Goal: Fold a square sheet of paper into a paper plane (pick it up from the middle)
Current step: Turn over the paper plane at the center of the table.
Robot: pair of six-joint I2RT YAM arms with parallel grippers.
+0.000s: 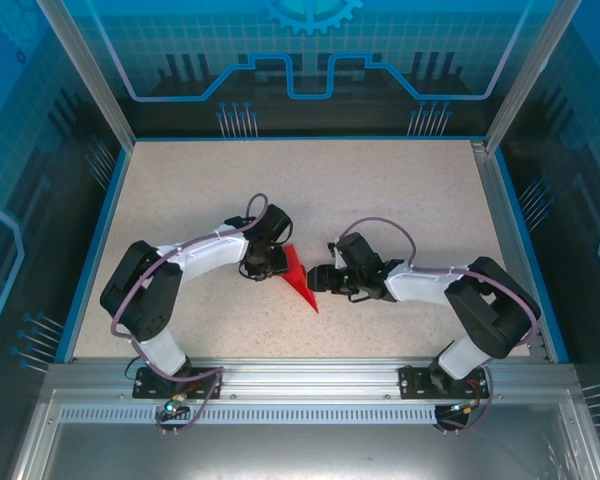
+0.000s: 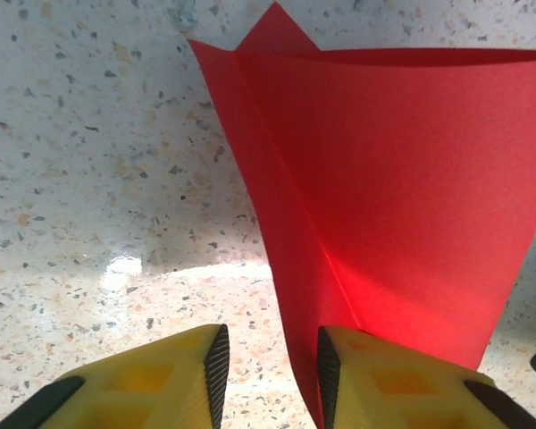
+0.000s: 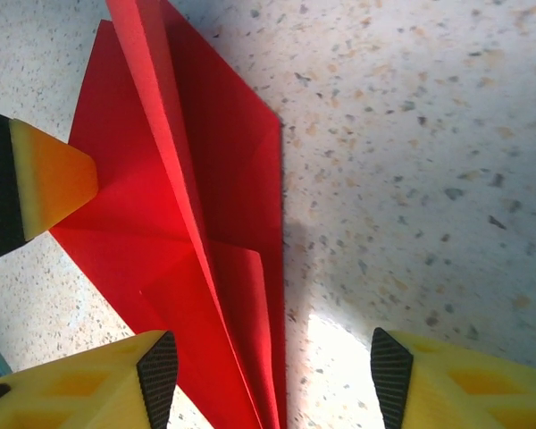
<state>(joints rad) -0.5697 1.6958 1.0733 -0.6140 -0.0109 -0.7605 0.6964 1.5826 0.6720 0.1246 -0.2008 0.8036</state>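
Bright, even light from above. White glare patch on desk (image 2: pixel 125 265) by my left hand (image 2: pixel 268 362), another by my right hand (image 3: pixel 273 375). Soft shadow beside red paper (image 3: pixel 161 223). My near fingertips (image 3: pixel 98 393) slightly blurred.

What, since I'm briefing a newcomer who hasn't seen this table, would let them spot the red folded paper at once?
On the speckled beige table, look to the middle, where the left gripper and right gripper nearly meet. Between them sits the paper plane, a slim creased dart tapering toward the table's near edge. It alone is bright red; everything around it is beige, black, white, yellow or purple.
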